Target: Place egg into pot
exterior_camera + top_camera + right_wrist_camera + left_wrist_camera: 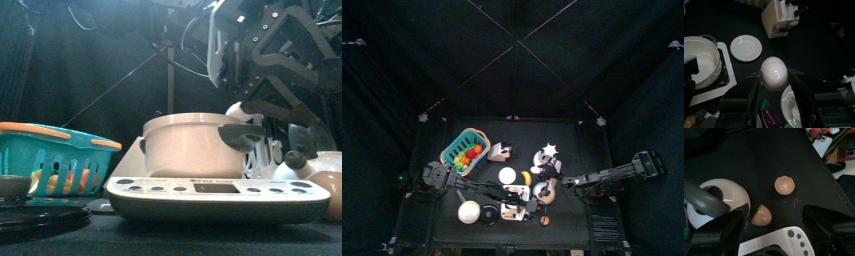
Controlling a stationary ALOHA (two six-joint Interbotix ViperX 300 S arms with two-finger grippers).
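Note:
My right gripper point(774, 76) is shut on a white egg point(774, 70) and holds it above the table. The white pot point(700, 61) stands open on a flat cooker off to one side, apart from the egg. In the front view the pot point(194, 145) sits in the middle on the cooker point(214, 197), and the right arm point(274, 60) hangs above and behind its right side. My left gripper point(777, 224) is open and empty over two brown eggshell halves point(784, 184).
A white plate point(745, 47) lies beyond the egg, with a knife block point(781, 15) further on. A white bowl point(794, 102) and a purple eggplant point(771, 117) lie under the right wrist. A teal basket point(47, 160) stands at the left.

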